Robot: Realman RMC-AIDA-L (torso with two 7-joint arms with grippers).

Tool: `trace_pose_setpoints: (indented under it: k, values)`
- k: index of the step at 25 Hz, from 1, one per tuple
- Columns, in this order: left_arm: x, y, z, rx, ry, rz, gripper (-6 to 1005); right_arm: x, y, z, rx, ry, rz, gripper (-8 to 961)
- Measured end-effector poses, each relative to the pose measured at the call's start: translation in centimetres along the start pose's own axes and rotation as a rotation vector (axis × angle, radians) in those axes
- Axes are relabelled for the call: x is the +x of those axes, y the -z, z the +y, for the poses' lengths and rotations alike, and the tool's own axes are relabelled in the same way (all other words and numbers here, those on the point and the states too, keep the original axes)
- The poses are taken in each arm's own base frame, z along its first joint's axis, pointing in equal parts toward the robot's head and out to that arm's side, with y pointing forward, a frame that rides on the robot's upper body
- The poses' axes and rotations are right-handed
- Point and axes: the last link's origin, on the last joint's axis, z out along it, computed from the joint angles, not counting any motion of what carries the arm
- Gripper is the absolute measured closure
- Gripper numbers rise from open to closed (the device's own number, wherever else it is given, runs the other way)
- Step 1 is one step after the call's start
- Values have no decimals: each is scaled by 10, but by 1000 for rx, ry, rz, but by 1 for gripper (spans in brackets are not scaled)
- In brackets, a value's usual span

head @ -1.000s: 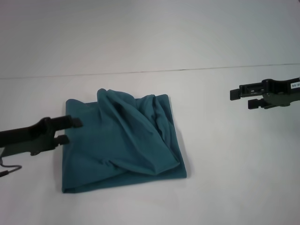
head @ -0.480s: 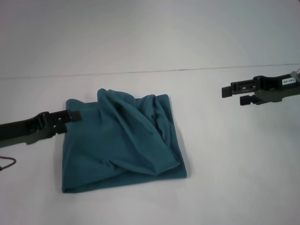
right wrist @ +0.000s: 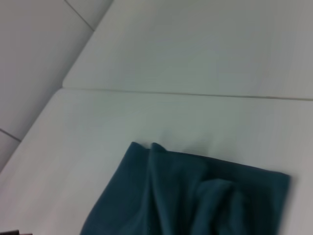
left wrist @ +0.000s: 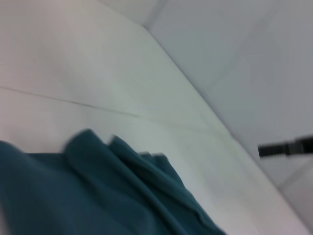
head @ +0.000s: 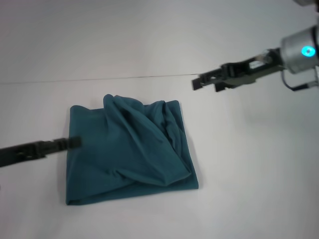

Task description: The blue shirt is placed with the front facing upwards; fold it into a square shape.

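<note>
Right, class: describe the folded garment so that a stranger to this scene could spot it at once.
On the wide white table, look just left of the middle, between the left gripper and the raised right gripper. There lies the blue shirt, a teal, roughly square bundle with rumpled ridges across its top. It is the only cloth and the only coloured thing there.

Even soft light, faint shadows, motion blur

A bare lab-style test setup: a plain white table point(head: 249, 164) under both grippers, meeting another white table top point(head: 124, 35) behind them, with no household furnishings.
</note>
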Motion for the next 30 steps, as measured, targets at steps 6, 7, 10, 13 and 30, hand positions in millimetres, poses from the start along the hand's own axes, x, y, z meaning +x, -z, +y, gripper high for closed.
trace_pose_setpoints:
  k: [6, 7, 10, 13, 30]
  values:
    - [-2, 33, -16, 45, 167, 161, 248, -17, -43, 44, 46, 67, 69, 14]
    - [-2, 37, -17, 46, 183, 182, 248, -18, -50, 51, 49, 78, 79, 14]
    - [-2, 46, -19, 44, 218, 230, 248, -19, -68, 68, 62, 102, 104, 14]
    - [-2, 52, -21, 47, 244, 262, 248, -17, -83, 83, 83, 133, 140, 14]
    - [2, 52, -23, 42, 263, 304, 249, 0, -124, 87, 206, 156, 164, 15]
